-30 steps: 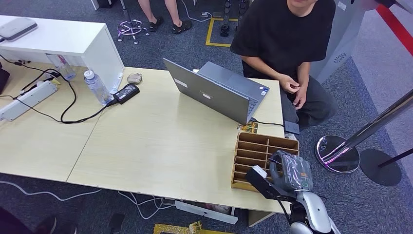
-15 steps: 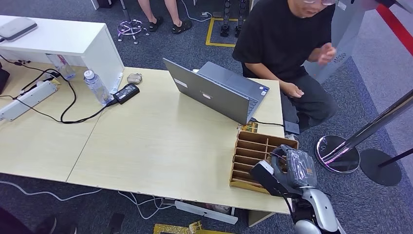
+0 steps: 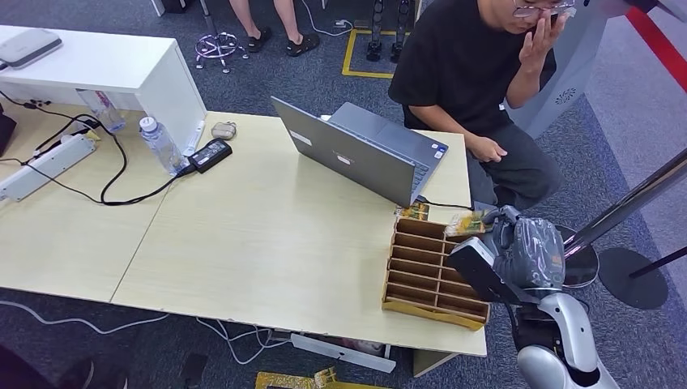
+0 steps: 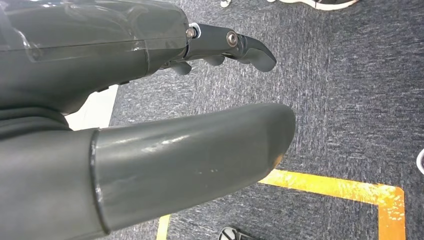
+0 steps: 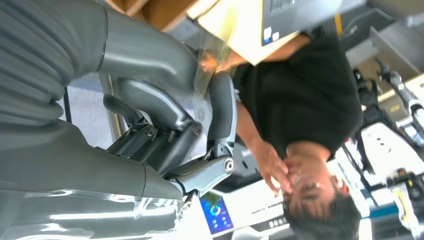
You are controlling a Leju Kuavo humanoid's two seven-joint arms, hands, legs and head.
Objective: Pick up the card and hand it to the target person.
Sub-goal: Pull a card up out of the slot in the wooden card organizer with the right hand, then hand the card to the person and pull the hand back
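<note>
My right hand (image 3: 525,250) hovers over the far right corner of the wooden slotted organizer (image 3: 425,275), level with the table's right edge. It pinches a small yellowish card (image 3: 462,224) between thumb and finger; the right wrist view shows the card (image 5: 211,54) at the fingertips. The target person (image 3: 478,73), in a black shirt, sits beyond the table's far right corner. One of the person's hands is raised to the face and the other (image 3: 488,149) rests on a thigh. My left hand (image 4: 100,75) hangs over grey carpet with fingers apart, holding nothing.
An open grey laptop (image 3: 356,154) stands on the table behind the organizer, its cable running past the organizer's far edge. A water bottle (image 3: 160,144), a power brick and a power strip lie at the far left. A chrome stanchion base (image 3: 567,259) stands right of my hand.
My right hand has lifted off the organizer's near slots and moved away and to the right with the card. The person has raised one hand to the face.
</note>
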